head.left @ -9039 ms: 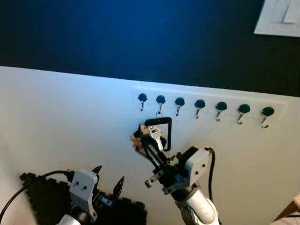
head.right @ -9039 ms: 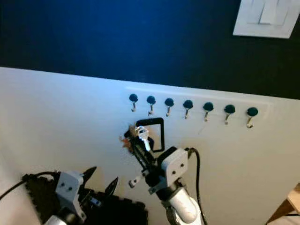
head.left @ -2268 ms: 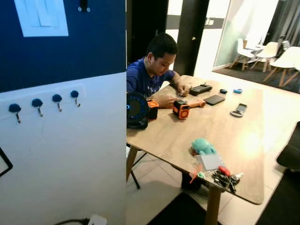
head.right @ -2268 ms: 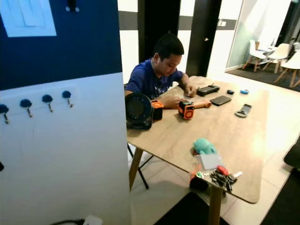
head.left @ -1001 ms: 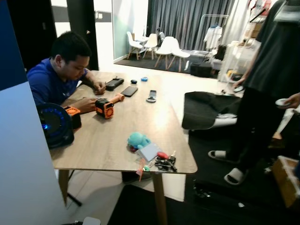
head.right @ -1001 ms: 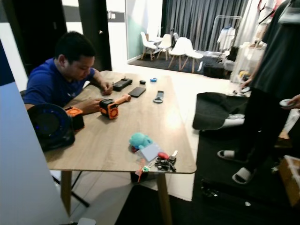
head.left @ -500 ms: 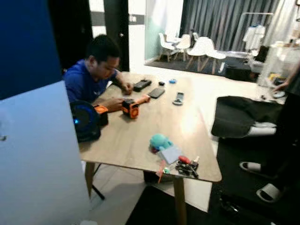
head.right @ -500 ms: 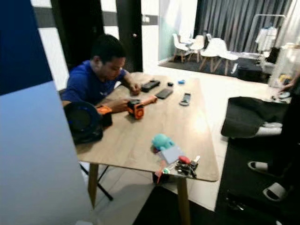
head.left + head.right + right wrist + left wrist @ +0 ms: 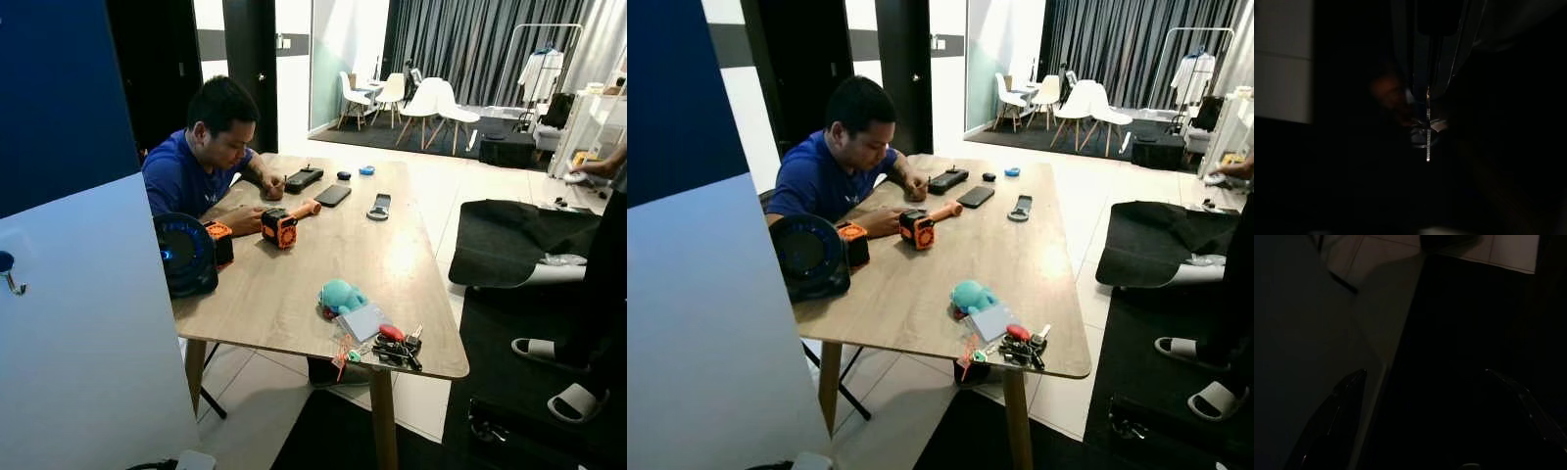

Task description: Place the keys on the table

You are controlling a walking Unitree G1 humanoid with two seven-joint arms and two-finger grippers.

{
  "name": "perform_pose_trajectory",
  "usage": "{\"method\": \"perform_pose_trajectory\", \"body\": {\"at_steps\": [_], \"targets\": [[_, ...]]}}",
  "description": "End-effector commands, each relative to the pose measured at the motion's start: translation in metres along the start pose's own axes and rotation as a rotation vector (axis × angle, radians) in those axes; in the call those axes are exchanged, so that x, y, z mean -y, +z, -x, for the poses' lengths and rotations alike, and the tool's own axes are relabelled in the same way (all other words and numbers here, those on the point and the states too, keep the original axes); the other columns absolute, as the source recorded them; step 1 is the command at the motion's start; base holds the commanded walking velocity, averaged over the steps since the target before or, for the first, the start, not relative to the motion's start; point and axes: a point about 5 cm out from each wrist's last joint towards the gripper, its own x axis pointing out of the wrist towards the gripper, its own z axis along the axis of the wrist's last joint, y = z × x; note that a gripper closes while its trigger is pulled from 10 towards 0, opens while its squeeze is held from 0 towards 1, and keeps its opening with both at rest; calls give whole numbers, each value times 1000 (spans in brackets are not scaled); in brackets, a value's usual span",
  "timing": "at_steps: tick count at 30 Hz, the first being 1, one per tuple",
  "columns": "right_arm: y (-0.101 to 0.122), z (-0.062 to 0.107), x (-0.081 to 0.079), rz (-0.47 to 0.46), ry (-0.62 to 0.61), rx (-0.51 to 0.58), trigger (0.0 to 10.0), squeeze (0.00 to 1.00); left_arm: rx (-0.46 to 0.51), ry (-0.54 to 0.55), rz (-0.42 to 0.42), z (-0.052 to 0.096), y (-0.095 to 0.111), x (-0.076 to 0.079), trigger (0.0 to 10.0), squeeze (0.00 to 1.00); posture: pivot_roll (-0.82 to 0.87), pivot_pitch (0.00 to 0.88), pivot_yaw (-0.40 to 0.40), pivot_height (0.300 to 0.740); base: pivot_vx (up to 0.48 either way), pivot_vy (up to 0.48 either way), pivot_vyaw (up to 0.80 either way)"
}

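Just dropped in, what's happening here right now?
The robot faces a light wooden table, not yet within reach of it. In the dark right wrist view, the right gripper is pinched shut on what looks like small metal keys on a ring, not yet put down. The left gripper hangs open and idle. A person in a blue shirt sits at the far side. Near the closest corner lie a teal plush toy and a dark bunch of keys.
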Motion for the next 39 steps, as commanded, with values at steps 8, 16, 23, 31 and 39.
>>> {"method": "perform_pose_trajectory", "body": {"at_steps": [8,16,23,31,39], "targets": [[17,-6,19,-10,9,48,10000,0,-7,-15,-1,2,-3,1,10000,0,29,18,5,740,0,0,0],[-23,12,-66,64,311,-152,10000,0,-97,-19,-47,1,-14,9,10000,0,43,6,-8,740,0,0,0],[-22,17,-86,75,378,-140,10000,0,-100,-21,-68,2,-17,9,10000,0,39,7,4,740,0,-193,0],[-21,15,-82,101,368,-140,10000,0,-108,-6,-49,3,-18,4,10000,0,42,7,6,740,0,-300,0],[-21,14,-78,104,355,-142,10000,0,-117,-24,-79,3,-17,3,10000,0,41,9,11,740,0,0,0]]}}
